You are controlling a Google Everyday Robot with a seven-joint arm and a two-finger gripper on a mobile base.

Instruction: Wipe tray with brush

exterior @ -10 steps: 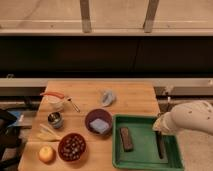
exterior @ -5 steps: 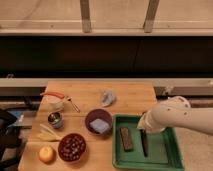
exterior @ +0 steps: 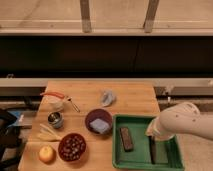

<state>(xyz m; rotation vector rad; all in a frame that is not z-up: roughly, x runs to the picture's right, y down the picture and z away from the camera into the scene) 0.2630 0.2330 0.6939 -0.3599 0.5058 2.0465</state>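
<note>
Rightward now — pincer [exterior: 151,136] clamped on brush [exterior: 152,150]

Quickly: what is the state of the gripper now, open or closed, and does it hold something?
Gripper: over the green tray, closed on the upper end of the black brush, which points down into the tray.

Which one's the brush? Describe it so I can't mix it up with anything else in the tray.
Find the green tray at the table's front right. The brush is the slim black stick in its right half, under the gripper, which is shut on its top. The brown block left of it is shorter and wider.
</note>
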